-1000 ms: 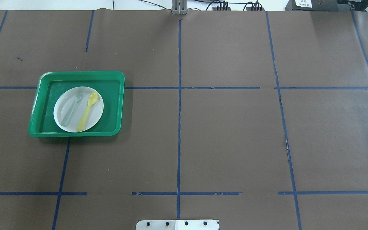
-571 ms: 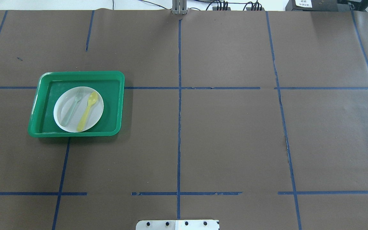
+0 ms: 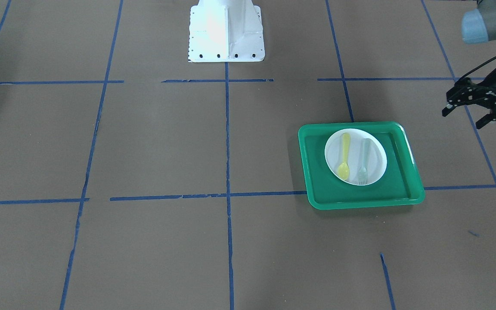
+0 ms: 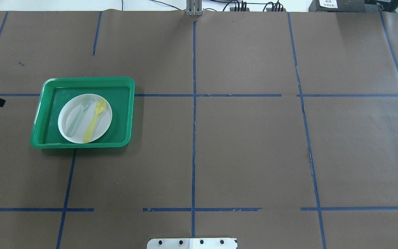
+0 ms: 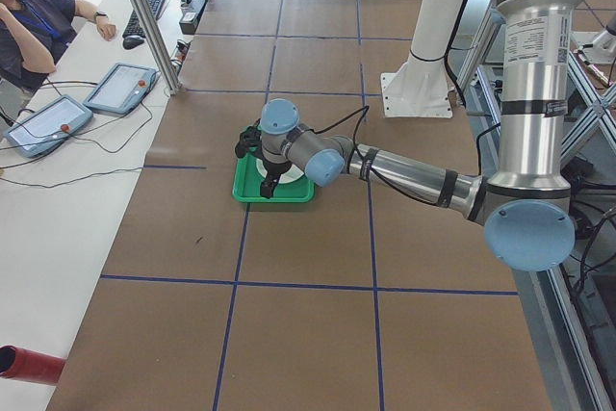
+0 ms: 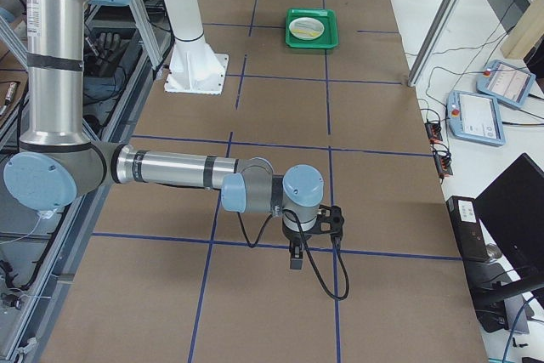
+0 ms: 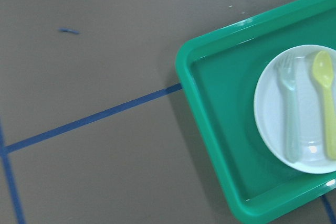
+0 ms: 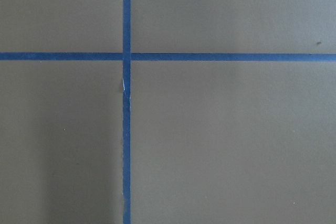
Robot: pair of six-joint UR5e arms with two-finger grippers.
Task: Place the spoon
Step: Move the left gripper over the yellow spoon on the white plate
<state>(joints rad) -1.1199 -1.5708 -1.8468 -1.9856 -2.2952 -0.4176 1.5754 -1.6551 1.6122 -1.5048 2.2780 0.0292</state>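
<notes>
Changed since a second ago: left gripper (image 3: 462, 119) now shows at the overhead view's left edge, where no arm appeared. The tray and its contents are unmoved.

Left gripper: fingers spread apart and empty. It hangs beside the green tray (image 4: 88, 79), not yet over it.

Right gripper (image 6: 295, 254): well apart from the tray, over bare taped table (image 8: 220, 140). Its fingers are spread.

Spoon (image 4: 95, 119): yellow, lying flat on the white plate (image 4: 106, 121) inside the tray. It lies roughly parallel to the grey-green fork (image 4: 79, 116), with a narrow gap between them.

Step, as I judge it: reach in and pick the spoon. I would centre the left gripper over mid-handle and turn the fingers across the handle. The fork-side finger should drop into the gap. I would descend gently, since the light plate may skate.
</notes>
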